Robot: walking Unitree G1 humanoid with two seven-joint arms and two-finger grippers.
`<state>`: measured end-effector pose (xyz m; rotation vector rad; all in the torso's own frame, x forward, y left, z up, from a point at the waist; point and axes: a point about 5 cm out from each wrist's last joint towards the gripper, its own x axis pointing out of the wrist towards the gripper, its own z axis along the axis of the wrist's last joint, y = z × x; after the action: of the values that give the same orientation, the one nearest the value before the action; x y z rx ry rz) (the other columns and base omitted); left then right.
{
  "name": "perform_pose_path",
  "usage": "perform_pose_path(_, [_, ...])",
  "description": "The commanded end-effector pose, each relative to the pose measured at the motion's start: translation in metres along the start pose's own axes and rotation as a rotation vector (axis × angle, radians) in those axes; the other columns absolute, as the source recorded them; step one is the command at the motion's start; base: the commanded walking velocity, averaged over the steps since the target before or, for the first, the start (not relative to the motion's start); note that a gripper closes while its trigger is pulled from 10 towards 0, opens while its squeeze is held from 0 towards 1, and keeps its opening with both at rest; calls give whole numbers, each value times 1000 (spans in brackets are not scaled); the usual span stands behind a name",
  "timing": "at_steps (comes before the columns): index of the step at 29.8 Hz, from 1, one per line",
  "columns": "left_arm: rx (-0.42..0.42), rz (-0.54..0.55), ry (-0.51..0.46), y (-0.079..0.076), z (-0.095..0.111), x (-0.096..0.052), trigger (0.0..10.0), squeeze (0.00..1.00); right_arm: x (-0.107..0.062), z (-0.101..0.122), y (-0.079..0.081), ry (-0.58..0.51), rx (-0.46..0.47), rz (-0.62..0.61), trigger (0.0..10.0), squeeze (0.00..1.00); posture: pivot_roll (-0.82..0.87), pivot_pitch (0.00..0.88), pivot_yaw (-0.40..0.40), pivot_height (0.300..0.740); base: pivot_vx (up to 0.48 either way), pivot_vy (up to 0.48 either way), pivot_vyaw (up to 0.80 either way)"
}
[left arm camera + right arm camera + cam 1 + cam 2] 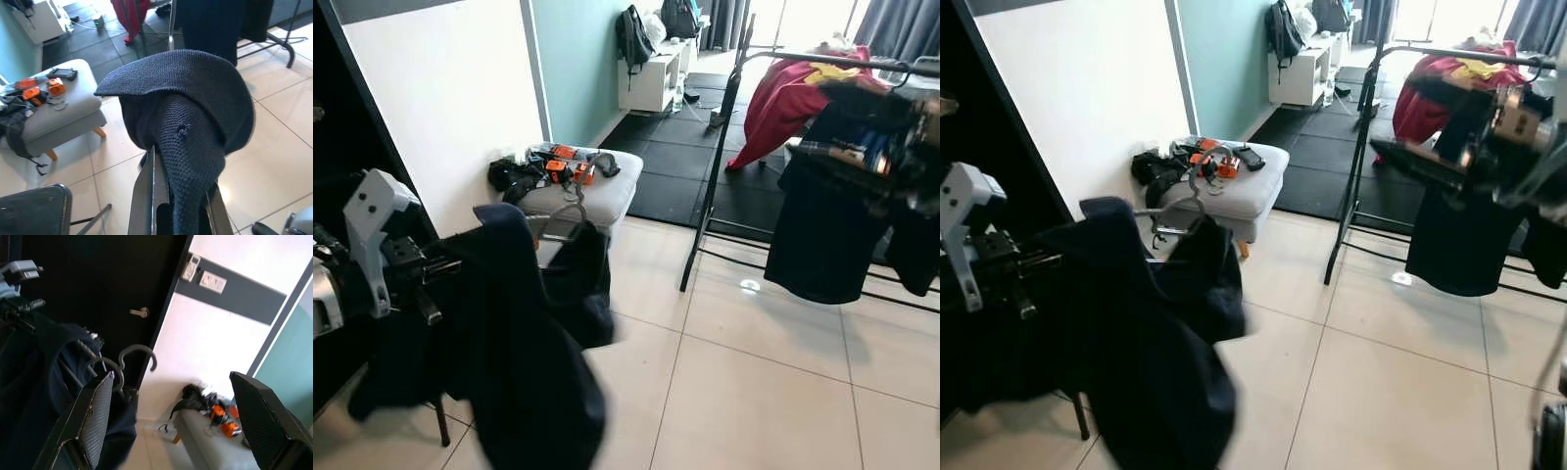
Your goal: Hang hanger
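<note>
A grey wire hanger [570,211] carries a dark navy knit garment [519,333] that droops toward the floor at the left. My left gripper [423,270] is shut on the hanger through the knit. In the left wrist view its fingers [146,196] clamp the navy fabric [195,107]. My right gripper [808,152] is raised at the right, blurred, in front of the black clothes rack [713,166]. In the right wrist view its fingers [93,416] stand wide open, and the hanger's hook [139,355] shows beyond them, apart from both.
The rack's rail [822,61] holds dark garments, and a red one lies draped behind it. A grey ottoman [602,196] with orange items [570,168] stands by the white wall. Pale floor tiles [754,382] lie between me and the rack. A black door is on my left.
</note>
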<state>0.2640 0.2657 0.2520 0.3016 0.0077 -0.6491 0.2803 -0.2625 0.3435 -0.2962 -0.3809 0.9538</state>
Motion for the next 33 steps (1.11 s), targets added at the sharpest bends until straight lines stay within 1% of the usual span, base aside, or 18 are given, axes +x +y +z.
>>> perform_pose_path(1, [45,20,-17,5,8,-6,0,0,-2,0,0,24,-2,2,10000,0,-78,0,15,740,0,0,0])
perform_pose_path(3, [45,28,-51,7,14,-8,0,0,-10,-22,6,151,46,7,10000,0,-83,0,13,740,0,0,0])
perform_pose_path(5, [45,28,-51,7,14,-8,0,0,-10,-22,6,151,46,7,10000,0,-83,0,13,740,0,0,0])
perform_pose_path(7, [41,25,-103,11,22,-14,0,0,-21,-39,10,212,97,-9,10000,0,-86,0,17,740,0,0,0])
perform_pose_path(8, [41,25,-103,11,22,-14,0,0,-21,-39,10,212,97,-9,10000,0,-86,0,17,740,0,0,0])
perform_pose_path(10, [27,5,-190,14,35,-22,0,0,-29,-47,11,199,153,-43,10000,0,-90,0,18,740,0,0,0])
perform_pose_path(11, [27,5,-190,14,35,-22,0,0,-29,-47,11,199,153,-43,10000,0,-90,0,18,740,0,0,0])
perform_pose_path(13, [-3,-23,-297,17,48,-31,0,0,-34,-58,13,195,210,-60,10000,0,-90,0,18,740,0,0,0])
perform_pose_path(16, [-39,-44,-379,19,56,-40,0,0,-31,-69,19,168,277,-73,10000,0,-92,0,22,740,0,0,0])
perform_pose_path(21, [-55,-53,-417,20,60,-43,0,0,-27,-76,23,148,318,-79,10000,0,-90,0,22,740,0,0,0])
perform_pose_path(24, [-69,-69,-453,17,63,-43,0,0,-16,-80,25,26,403,-115,10000,0,-90,0,23,740,0,0,0])
perform_pose_path(26, [-69,-69,-453,17,63,-43,0,0,-16,-80,25,26,403,-115,10000,0,-90,0,23,740,0,0,0])
perform_pose_path(28, [-62,-90,-447,8,63,-33,0,0,7,-82,26,-108,537,-163,10000,0,-91,0,22,740,0,0,0])
perform_pose_path(29, [-62,-90,-447,8,63,-33,0,0,7,-82,26,-108,537,-163,10000,0,-91,0,22,740,0,0,0])
perform_pose_path(30, [-55,-103,-429,3,61,-26,0,0,23,-87,26,-166,640,-209,10000,0,-96,0,22,740,0,0,0])
perform_pose_path(31, [-55,-103,-429,3,61,-26,0,0,23,-87,26,-166,640,-209,10000,0,-96,0,22,740,0,0,0])
perform_pose_path(32, [-53,-113,-418,-1,60,-22,0,0,33,-91,27,-193,708,-236,10000,0,-96,0,22,740,0,0,0])
perform_pose_path(33, [-53,-113,-418,-1,60,-22,0,0,33,-91,27,-193,708,-236,10000,0,-96,0,22,740,0,0,0])
